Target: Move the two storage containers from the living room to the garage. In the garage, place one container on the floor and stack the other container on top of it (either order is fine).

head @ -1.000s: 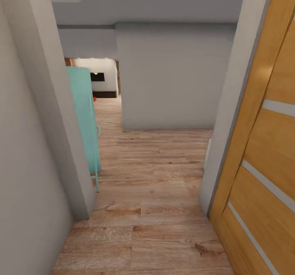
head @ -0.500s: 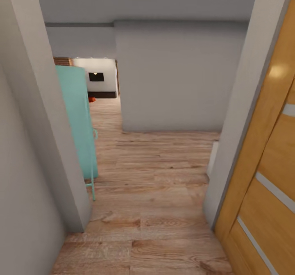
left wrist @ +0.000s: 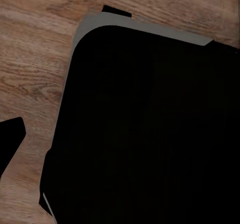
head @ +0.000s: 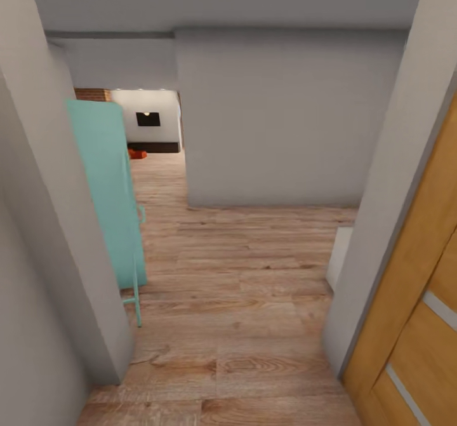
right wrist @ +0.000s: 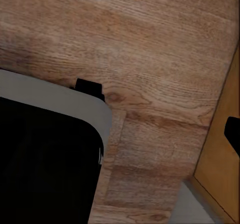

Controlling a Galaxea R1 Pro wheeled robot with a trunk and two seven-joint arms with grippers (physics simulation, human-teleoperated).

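A: What are the claws doing?

B: I cannot tell; each wrist camera looks down past the robot's dark base [left wrist: 150, 134] at the plank floor [right wrist: 150, 48], no fingers clear.

A: And the bins?

B: One orange speck [head: 136, 153] lies far ahead beyond the teal standing board, well apart. Probably light, thin-walled; grip opposite rims with both claws.

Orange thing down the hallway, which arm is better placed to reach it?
Left, barely: the orange thing sits left of centre in the head view, but far off; driving closer likely comes first.
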